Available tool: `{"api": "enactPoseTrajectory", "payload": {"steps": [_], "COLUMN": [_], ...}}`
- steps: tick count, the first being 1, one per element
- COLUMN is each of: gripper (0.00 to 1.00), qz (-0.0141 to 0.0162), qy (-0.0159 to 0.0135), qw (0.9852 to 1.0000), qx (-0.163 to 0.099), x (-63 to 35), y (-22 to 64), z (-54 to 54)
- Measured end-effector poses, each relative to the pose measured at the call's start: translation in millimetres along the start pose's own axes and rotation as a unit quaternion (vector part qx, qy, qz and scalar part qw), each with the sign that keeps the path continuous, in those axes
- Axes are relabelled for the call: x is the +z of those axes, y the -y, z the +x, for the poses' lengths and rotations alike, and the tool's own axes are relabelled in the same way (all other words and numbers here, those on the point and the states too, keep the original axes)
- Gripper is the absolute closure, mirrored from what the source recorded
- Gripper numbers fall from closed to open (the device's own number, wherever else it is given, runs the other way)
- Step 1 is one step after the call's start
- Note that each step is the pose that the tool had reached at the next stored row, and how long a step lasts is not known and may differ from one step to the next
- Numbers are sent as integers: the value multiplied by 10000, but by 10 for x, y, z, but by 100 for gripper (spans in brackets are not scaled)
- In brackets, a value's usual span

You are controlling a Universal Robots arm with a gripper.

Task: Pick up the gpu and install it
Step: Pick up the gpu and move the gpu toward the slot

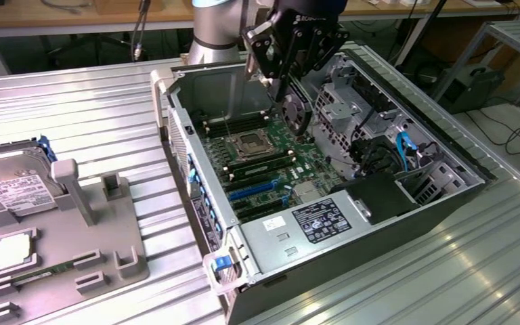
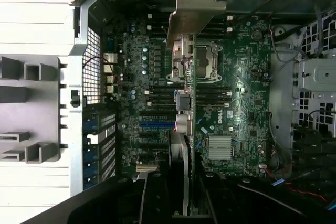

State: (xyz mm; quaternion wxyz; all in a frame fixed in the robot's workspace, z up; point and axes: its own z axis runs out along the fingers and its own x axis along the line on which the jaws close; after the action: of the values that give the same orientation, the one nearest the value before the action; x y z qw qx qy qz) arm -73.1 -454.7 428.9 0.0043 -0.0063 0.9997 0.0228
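The gpu (image 1: 296, 112) is a thin dark card with a round fan, hanging upright over the open computer case (image 1: 449, 156). My gripper (image 1: 283, 81) is shut on its upper edge. In the wrist view the gpu (image 2: 186, 77) shows edge-on, running out from between my gripper (image 2: 184, 203) fingers, with its pale metal bracket (image 2: 193, 9) at the far end. It hovers above the motherboard (image 1: 260, 162), over the processor socket, apart from the board. The blue expansion slots (image 1: 255, 191) lie nearer the case's front, and one blue slot (image 2: 156, 124) sits beside the card.
A grey fixture tray (image 1: 61, 237) on the exterior view's left carries a hard drive (image 1: 11, 186), a processor chip (image 1: 11, 252) and a memory stick (image 1: 38, 277). The power supply (image 1: 323, 220) and cable bundles (image 1: 405, 152) crowd the case's near and right side.
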Motion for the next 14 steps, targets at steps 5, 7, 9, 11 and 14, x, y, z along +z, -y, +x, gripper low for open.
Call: {"api": "enactPoseTrajectory", "payload": {"steps": [5,7,9,11,14], "gripper": [73,73,73,73,73], "qz": [0,0,0,0,0], "qy": [6,7,8,9,9], "qw": [10000,10000,10000,10000,10000], "qx": [-1,-2,-1,-1,-1], "x": [5,9,14,18,27], "y": [0,1,2,3,5], "z": [-59,-100,-152,-206,-303]}}
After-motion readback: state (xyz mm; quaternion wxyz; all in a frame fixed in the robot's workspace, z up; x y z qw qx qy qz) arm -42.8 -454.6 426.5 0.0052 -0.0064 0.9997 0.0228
